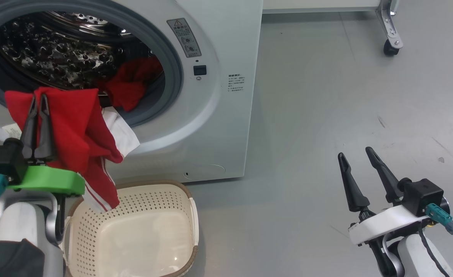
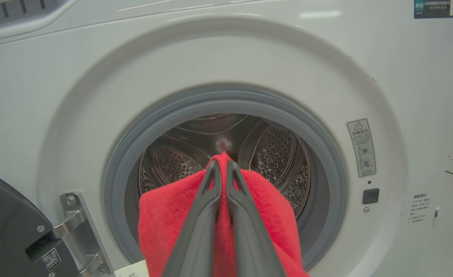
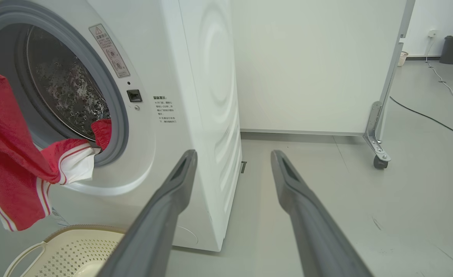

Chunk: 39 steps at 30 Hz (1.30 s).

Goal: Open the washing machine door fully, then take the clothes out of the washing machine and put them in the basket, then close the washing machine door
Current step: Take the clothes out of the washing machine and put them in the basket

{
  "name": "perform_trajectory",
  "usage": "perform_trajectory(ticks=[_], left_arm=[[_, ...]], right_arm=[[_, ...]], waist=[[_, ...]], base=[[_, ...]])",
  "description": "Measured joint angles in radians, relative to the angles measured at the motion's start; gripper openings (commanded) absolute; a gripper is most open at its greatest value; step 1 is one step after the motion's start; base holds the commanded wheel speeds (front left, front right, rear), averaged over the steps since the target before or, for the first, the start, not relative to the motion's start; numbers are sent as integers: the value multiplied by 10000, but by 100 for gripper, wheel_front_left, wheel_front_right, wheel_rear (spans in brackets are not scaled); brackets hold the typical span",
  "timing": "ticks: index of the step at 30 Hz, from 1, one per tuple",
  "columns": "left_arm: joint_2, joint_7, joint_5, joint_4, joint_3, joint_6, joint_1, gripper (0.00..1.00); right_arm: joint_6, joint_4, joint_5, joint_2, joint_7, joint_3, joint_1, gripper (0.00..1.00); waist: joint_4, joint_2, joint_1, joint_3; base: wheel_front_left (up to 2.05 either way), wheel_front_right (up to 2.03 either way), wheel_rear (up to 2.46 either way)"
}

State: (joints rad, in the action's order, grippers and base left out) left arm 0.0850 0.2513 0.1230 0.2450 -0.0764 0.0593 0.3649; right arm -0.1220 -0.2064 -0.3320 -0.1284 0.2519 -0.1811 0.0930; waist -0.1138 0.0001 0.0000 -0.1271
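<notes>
Red garment (image 1: 76, 127) hangs pinched tight in the left gripper (image 1: 38, 96), over the basket (image 1: 194, 215) at the washing machine's (image 1: 219, 57) six o'clock, apparently for dropping, while another piece (image 1: 130, 84) lies at the drum's (image 1: 49, 57) four o'clock and the right gripper (image 1: 354, 152) stands wide, empty.

Washing machine (image 1: 226, 46): white, mouth uncovered.
Door (image 2: 7, 227): swung open.
Basket (image 1: 193, 215): cream, set before machine.
Clothes (image 1: 76, 130): red; one hung over Basket, one in drum (image 1: 49, 57).
</notes>
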Motion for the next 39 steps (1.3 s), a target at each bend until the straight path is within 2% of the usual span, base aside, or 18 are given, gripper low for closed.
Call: perform_trajectory(ticks=[18, 28, 39], left_arm=[[-100, -1490, -153, 800, 520, -15, -1193, 0], [-134, -1925, -522, 1074, 1045, -15, -1220, 0], [-105, -2326, -669, 1893, 1139, -102, -1174, 0]], right_arm=[[0, 253, 0, 4, 0, -140, 161, 100], [0, 397, -2, 6, 0, -274, 490, 100], [0, 437, -31, 21, 0, -445, 931, 100]], waist=[[-292, 0, 0, -923], [-521, 0, 0, -1697], [-912, 0, 0, -2497]], base=[[0, 0, 0], [0, 0, 0], [0, 0, 0]])
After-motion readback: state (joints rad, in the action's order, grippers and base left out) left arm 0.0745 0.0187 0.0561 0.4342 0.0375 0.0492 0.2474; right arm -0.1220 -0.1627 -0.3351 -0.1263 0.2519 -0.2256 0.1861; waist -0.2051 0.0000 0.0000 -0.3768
